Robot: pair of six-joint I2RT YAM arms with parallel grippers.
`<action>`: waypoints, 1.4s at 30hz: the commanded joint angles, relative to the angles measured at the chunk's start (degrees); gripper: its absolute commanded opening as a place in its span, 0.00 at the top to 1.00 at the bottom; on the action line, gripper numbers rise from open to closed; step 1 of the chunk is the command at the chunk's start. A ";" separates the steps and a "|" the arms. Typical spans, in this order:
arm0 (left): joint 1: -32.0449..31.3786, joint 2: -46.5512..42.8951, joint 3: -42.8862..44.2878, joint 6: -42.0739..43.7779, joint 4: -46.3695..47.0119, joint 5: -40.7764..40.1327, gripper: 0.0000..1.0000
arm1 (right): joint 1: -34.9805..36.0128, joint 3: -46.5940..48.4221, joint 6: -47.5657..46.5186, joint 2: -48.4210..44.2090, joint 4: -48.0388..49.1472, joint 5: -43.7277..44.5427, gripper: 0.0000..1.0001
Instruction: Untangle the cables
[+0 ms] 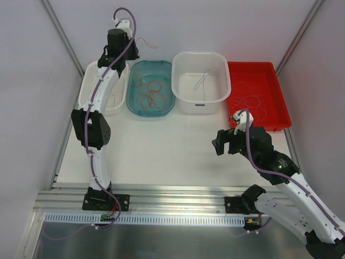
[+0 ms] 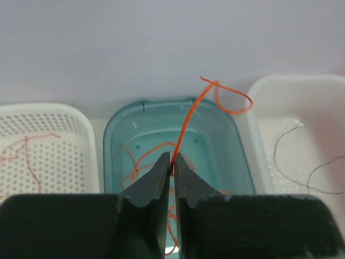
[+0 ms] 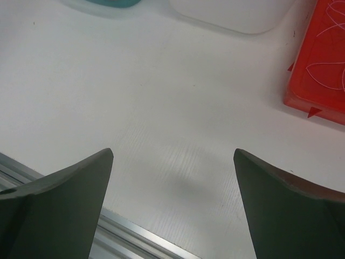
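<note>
**Entry: orange cable (image 2: 188, 121), in hand.** Hair-thin, limp, smooth strand. It is pinched at the very tips of the left end effector (image 2: 173, 162), whose dark, tapered, matte jaws are pressed together on it. From the pinch its long axis climbs up and to the right, ending in a small curled loop at the free end. Below the pinch it trails down toward the basin.

**Remaining orange cables (image 1: 151, 91).** Loose rings and curls lie on the floor of the teal basin (image 1: 131, 102), directly under the left end effector. The basin is translucent, glossy plastic with rounded corners. Whether the held strand is caught in these loops cannot be told.

**Neighbouring holders.** A perforated white basket (image 2: 54, 162) sits to the left and holds a faint reddish cable (image 2: 27, 154). A smooth white tub (image 2: 253, 140) sits to the right and holds a dark cable (image 2: 280, 145). A shallow red tray (image 1: 259, 69) at the far right holds pale cables (image 1: 253, 100).

**Right end effector (image 3: 172, 154).** Its jaws stand wide apart and hold nothing. It hangs over bare, finely ribbed white bench (image 3: 172, 81), near the front of the red tray and well apart from the basin.

**Handling note.** The left arm is plainly the nearer one. The coming move probably depends on drawing the strand along its up-and-right line, so that the tail slides out of the pile without dragging it.
</note>
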 commanded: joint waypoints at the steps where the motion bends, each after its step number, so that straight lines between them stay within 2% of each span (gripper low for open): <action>1: -0.24 4.59 -1.78 -1.83 0.09 2.43 0.89 | 0.27 0.41 -0.85 0.62 0.05 1.11 0.00; 3: -0.24 6.36 -5.03 -2.44 -0.09 3.49 0.83 | 0.28 0.50 -0.76 0.80 0.22 0.76 0.00; 4: -0.24 6.20 -6.26 -2.79 0.00 4.45 0.73 | 0.28 0.42 -0.67 0.98 0.14 0.93 0.00; 7: -0.24 3.39 -10.48 -3.24 0.00 6.39 0.57 | 0.28 0.33 -0.49 0.89 -0.04 1.72 0.01; 8: -0.15 2.16 -12.23 -3.32 0.00 6.92 0.44 | 0.19 0.33 -0.49 1.07 -0.13 1.81 0.01; 10: -0.24 -2.05 -14.17 -3.32 0.00 7.62 0.31 | 0.27 0.50 -0.41 1.33 -0.30 2.25 0.01; 11: -0.24 -3.55 -16.09 -3.41 0.00 7.63 0.21 | 0.19 0.50 -0.49 1.59 -0.39 2.52 0.00; 14: -0.24 -10.14 -20.22 -4.81 0.00 7.54 0.08 | 0.28 0.94 -0.58 1.86 -0.57 3.30 0.00; 15: -0.24 -13.81 -21.46 -5.34 0.00 7.54 0.01 | 0.28 1.03 -0.58 2.03 -0.66 3.74 0.01; 19: -0.24 -23.49 -28.05 -8.77 -0.17 7.45 0.01 | 0.19 2.17 -0.15 2.30 -1.97 7.52 0.01; 22: -0.24 -32.98 -36.22 -11.40 -0.35 6.66 0.01 | 0.19 3.40 1.08 2.38 -3.81 12.26 0.00; 26: -0.24 -46.77 -51.40 -13.86 -1.31 3.85 0.01 | 0.19 4.72 2.58 1.77 -6.89 17.54 0.03; 27: -0.24 -52.72 -53.97 -13.78 -1.49 3.32 0.01 | 0.19 4.72 2.76 1.34 -6.98 18.85 0.03; 29: -0.24 -58.81 -59.93 -12.39 -3.68 1.22 0.01 | 0.27 4.81 3.02 -0.50 -7.51 20.18 0.03; 33: -0.24 -77.24 -66.38 -9.13 -10.44 -5.98 0.01 | 0.19 5.25 3.02 -4.55 -8.74 25.45 0.03; 35: -0.24 -83.42 -68.84 -7.64 -14.39 -10.62 0.01 | 0.19 4.90 2.50 -6.57 -9.09 28.69 0.03; 36: -0.24 -89.46 -69.54 -7.37 -15.46 -12.31 0.01 | 0.19 4.72 1.71 -9.02 -9.18 29.75 0.03; 42: -0.24 -110.57 -75.70 -5.96 -20.38 -23.98 0.01 | 0.19 1.83 -1.90 -18.87 -8.13 35.91 0.03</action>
